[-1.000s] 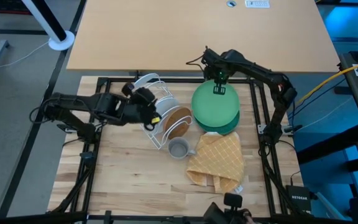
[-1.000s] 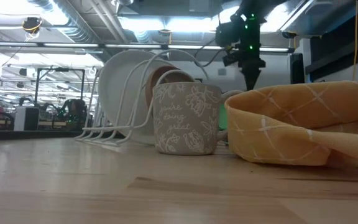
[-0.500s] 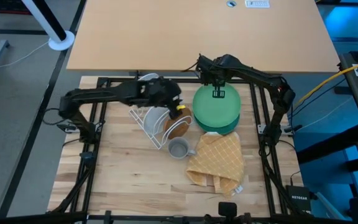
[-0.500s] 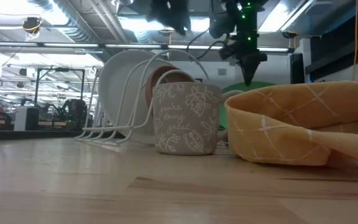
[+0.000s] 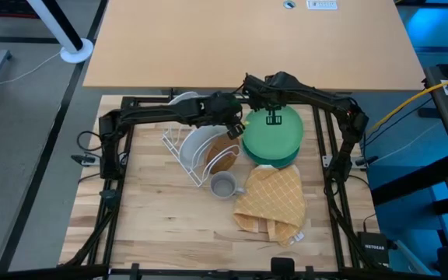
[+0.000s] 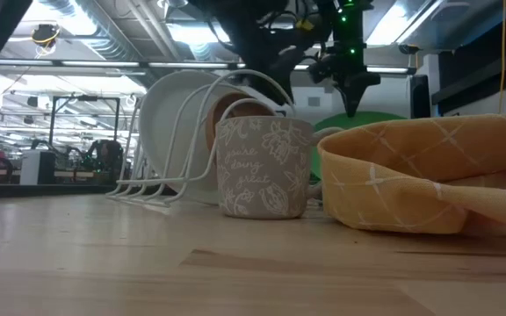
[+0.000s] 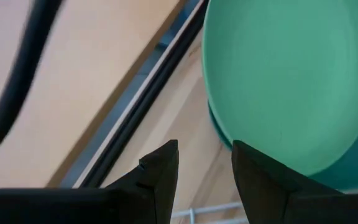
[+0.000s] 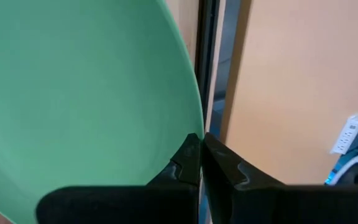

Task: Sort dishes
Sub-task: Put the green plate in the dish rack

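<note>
The green plate (image 5: 271,136) lies on the dark teal plate (image 5: 283,162) at the table's far right; its far edge shows raised above the cloth in the low view (image 6: 360,120). My right gripper (image 5: 273,115) is shut on its far rim. My left gripper (image 7: 204,163) is open and empty, reaching over the rack to a spot just left of the green plate (image 7: 291,74). The white plate (image 5: 196,141) and the brown wooden plate (image 5: 224,155) stand on edge in the white wire rack (image 5: 179,149). My right gripper pinches the green plate's far rim (image 8: 190,127) between its two fingers, one on the upper face and one below. The fingers come from above, pointing down (image 6: 352,105). The far edge is raised while the near part rests on the teal plate.
A grey patterned mug (image 5: 224,185) stands in front of the rack. The yellow checked cloth (image 5: 271,201) lies crumpled near the plates. The black table frame (image 8: 207,56) runs just beyond the green plate's far edge.
My left arm has swung from the rack's left side toward the table's right, over the rack, to the green plate's left edge. My right gripper has shifted slightly left, and the green plate's far edge has risen into the low view.
</note>
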Controlling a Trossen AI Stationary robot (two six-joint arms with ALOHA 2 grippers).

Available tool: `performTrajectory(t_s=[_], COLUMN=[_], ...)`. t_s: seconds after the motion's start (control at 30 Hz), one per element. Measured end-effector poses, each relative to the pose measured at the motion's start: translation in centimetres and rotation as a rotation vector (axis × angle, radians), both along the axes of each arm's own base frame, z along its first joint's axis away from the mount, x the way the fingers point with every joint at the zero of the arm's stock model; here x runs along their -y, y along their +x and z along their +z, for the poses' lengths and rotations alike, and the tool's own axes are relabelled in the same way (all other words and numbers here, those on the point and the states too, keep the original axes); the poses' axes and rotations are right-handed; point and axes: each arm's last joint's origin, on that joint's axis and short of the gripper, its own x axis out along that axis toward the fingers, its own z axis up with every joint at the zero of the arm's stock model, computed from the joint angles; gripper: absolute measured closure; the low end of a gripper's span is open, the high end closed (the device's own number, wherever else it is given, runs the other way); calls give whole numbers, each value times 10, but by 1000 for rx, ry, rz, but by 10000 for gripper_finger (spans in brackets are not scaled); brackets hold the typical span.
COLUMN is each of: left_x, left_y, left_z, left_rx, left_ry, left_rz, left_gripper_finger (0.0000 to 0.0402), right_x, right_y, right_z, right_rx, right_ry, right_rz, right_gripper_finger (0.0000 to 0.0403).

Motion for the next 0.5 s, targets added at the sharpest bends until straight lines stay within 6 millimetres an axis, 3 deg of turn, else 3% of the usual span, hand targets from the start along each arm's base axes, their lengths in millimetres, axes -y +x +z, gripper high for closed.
performTrajectory(t_s=[0.5], left_x=[-5], left_y=[16], left_z=[-16], left_rx=[77], left_ry=[-21], left_rz=[36], left_gripper_finger=[260], right_x=[1], right_y=[0], right_z=[1], right_rx=[-21], right_ry=[-40], right_rz=[-5], right_gripper_finger=[393])
